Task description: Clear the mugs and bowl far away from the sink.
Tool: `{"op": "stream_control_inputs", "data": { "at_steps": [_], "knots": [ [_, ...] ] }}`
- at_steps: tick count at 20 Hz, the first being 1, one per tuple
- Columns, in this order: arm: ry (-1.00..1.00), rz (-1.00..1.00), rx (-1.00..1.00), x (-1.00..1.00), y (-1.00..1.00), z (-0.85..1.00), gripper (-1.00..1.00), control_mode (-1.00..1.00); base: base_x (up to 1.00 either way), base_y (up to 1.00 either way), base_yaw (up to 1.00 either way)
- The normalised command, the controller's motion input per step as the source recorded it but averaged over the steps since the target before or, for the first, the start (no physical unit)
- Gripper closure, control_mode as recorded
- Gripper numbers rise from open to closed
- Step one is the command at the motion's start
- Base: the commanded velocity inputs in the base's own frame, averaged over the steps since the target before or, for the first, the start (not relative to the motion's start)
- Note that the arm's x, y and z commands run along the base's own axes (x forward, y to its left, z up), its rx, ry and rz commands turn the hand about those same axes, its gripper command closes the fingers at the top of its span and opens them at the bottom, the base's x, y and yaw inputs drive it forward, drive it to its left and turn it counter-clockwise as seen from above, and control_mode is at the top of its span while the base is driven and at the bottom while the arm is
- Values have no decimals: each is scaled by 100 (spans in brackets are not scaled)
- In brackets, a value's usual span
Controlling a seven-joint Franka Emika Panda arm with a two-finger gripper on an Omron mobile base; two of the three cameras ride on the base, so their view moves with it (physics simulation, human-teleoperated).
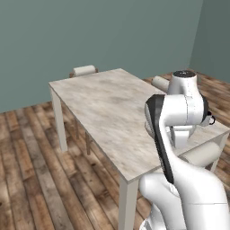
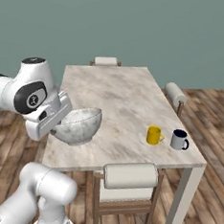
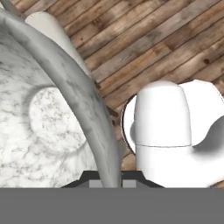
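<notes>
1. Pale marbled stone tops the counter (image 2: 120, 98), which is carried on light legs over a wooden plank floor (image 1: 31, 170) before a grey-green wall.
2. The wide round whitish-grey bowl (image 2: 79, 125) with a speckled inside is seen in the right base view, tilted at the near left edge of the counter.
3. The bowl's rim is clamped by the robot's hand (image 2: 60, 116), closed on it (in the hand view the rim (image 3: 83, 109) is seen passing down between the finger tips).
4. Whether the bowl's base touches the counter cannot be told.
5. The small yellow mug (image 2: 154, 135) is set upright near the counter's right front corner.
6. The pale mug with the dark rim and handle (image 2: 179, 139) is placed just beside it, to the right, apart from it.
7. Both mugs are well apart from the bowl.
8. Chairs with padded cream backs (image 2: 130, 175) are drawn up around the counter.
</notes>
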Motion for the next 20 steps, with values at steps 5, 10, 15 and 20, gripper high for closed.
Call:
{"op": "stream_control_inputs", "data": {
  "at_steps": [5, 10, 15, 20],
  "knots": [
    [0, 23, 0, 60, 0, -37, 100, -100, 0, 0, 0],
    [1, 29, 3, 72, 0, -23, 100, -100, 0, 0, 0],
    [2, 26, 9, 63, 0, -32, 100, -100, 0, 0, 0],
    [0, 15, 15, 47, 0, -42, 100, -100, 0, 0, 0]
  ]
}}
